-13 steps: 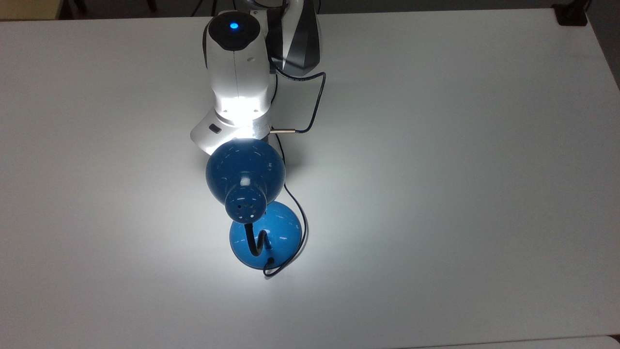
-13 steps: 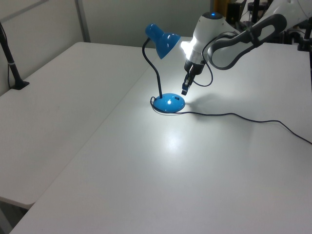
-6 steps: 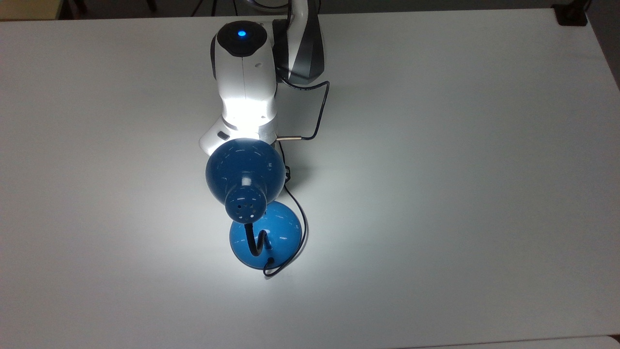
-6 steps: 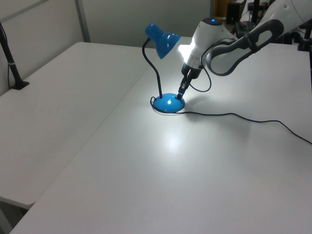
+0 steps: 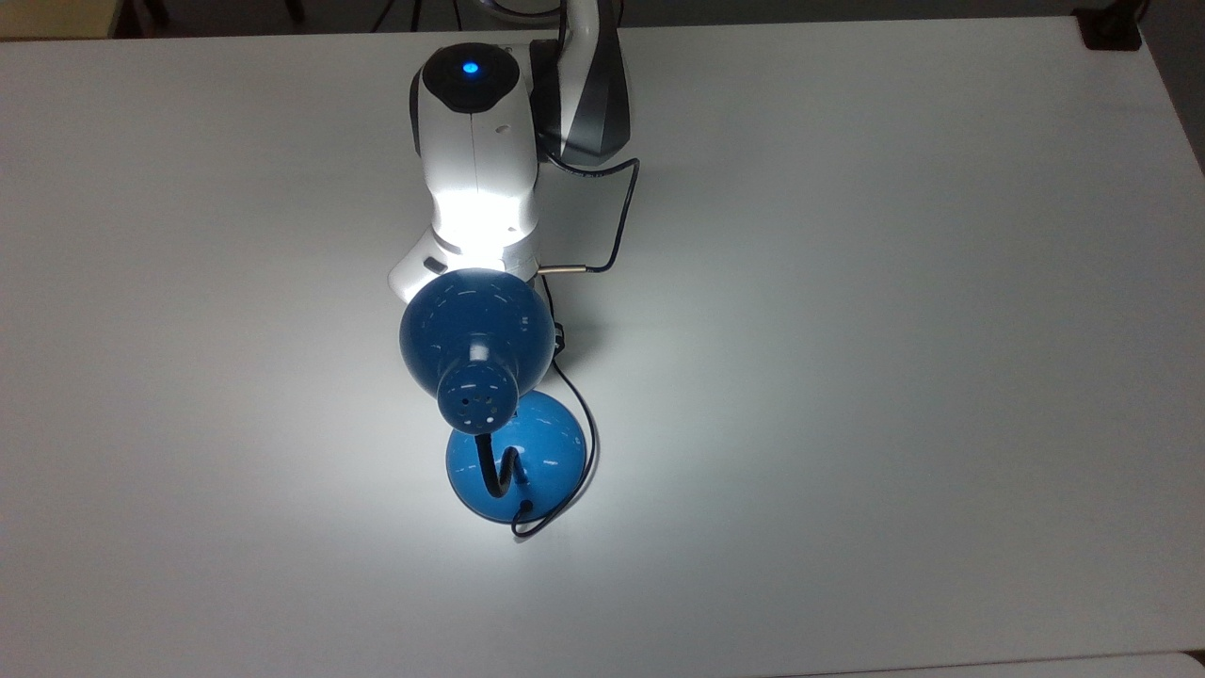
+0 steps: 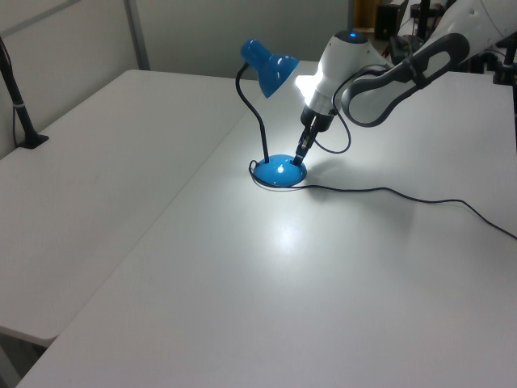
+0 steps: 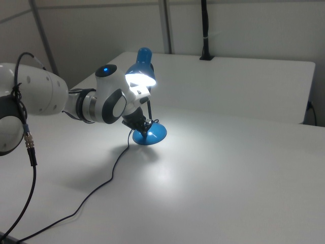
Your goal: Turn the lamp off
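Right now the claw (image 6: 301,153) – closed, holding nothing – touches the lit lamp (image 6: 275,171), and a hard push could slide it.

The lamp (image 5: 476,341) has a glossy blue dome shade, a round blue base and a black neck; a thin black cord (image 6: 388,191) trails from it. The arm (image 5: 475,141) is white with dark grey joints and a blue dot of light. The table (image 5: 894,377) is plain white.
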